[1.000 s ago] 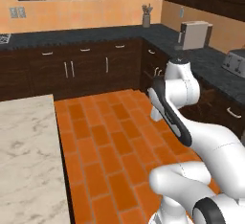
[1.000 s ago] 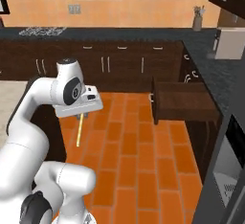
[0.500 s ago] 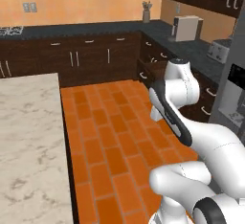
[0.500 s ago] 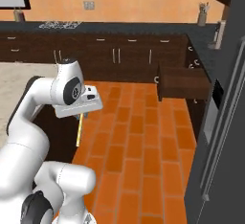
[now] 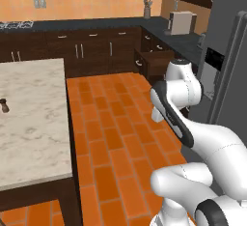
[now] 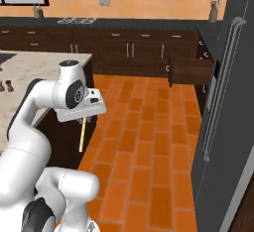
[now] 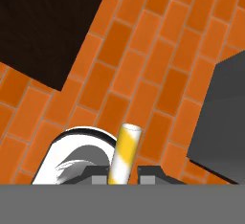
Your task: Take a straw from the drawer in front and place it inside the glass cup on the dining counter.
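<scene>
Orange brick flooring lay beside the dining counter; the gripper pinched the straw. No writing was legible.

The floor is matt orange brick-pattern tile with thin pale joints. To the left, the dining counter carries a smooth beige-white veined marble worktop over a dark wood base. The open drawer on the far right is dark brown wood with a faint grain, as are the cabinet fronts along the far wall, which have thin silvery bar handles. The far worktop looks like dark speckled stone. On the right, the fridge is smooth, dull grey metal. The straw looks smooth, pale yellow with whitish bands.
</scene>
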Robot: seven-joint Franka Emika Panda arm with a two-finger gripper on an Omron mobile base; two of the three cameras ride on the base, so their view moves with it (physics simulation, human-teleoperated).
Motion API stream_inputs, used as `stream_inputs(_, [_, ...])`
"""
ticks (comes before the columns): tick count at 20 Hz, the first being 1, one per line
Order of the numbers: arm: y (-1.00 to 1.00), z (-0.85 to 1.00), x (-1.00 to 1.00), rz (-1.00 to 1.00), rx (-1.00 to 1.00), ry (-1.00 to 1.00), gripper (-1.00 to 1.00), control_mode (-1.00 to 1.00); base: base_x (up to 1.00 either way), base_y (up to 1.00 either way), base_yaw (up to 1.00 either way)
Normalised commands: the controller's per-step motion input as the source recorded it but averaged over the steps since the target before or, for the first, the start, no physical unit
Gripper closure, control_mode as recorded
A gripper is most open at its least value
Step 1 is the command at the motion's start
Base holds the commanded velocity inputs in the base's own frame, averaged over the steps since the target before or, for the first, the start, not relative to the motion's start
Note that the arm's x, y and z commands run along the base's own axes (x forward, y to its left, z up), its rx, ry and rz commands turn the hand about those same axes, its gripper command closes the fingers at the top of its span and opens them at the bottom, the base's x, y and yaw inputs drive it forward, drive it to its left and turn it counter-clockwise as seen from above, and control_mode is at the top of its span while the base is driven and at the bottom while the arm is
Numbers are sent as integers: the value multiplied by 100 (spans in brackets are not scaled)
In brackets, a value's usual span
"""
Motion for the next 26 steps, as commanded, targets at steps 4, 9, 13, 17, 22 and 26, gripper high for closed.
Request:
stream_inputs(4, [0, 0, 0, 0, 0, 0, 100, 100, -78, 53, 7])
stream_inputs(9, [0, 0, 0, 0, 0, 0, 100, 100, -24, 100, 3])
stream_inputs(13, [0, 0, 0, 0, 0, 0, 100, 100, -19, 100, 1])
stream_inputs(17, [0, 0, 0, 0, 0, 0, 100, 100, -4, 100, 0])
stream_inputs(22, [0, 0, 0, 0, 0, 0, 100, 100, 21, 90, 0])
stream_inputs(26, [0, 0, 0, 0, 0, 0, 100, 100, 44, 49, -5])
